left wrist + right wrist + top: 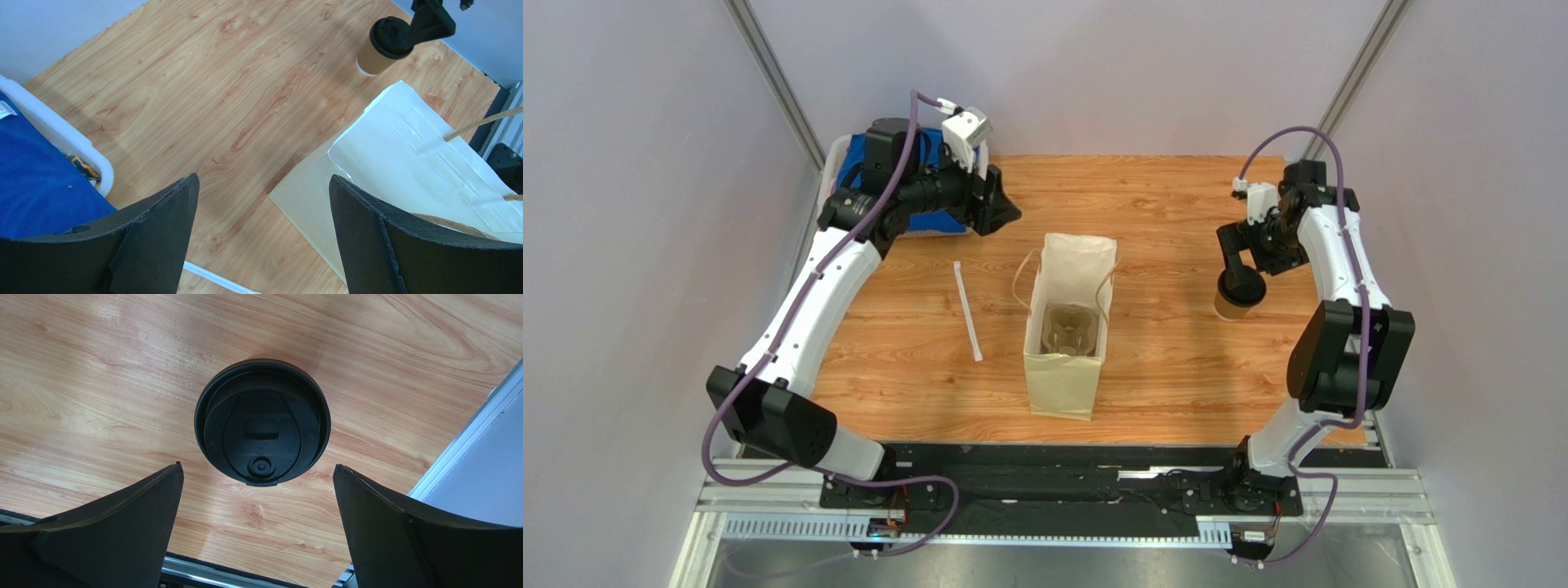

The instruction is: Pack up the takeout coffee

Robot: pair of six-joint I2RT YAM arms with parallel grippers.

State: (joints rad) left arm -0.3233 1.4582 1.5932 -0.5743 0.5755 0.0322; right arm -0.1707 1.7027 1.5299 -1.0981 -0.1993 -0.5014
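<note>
One coffee (1237, 294), one bag (1063, 382) — perhaps one tray (1070, 328).

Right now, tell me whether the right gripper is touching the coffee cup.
Apart. The right wrist view shows the right gripper open, with bare table visible between each jaw and the coffee cup.

Bare tabletop (1161, 321) between takeout coffee (1238, 292) and paper bag (1064, 374); side wall (1474, 184) near the cup.

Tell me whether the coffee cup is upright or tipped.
Upright: the takeout coffee stands on its base on the table, black lid on top.
</note>
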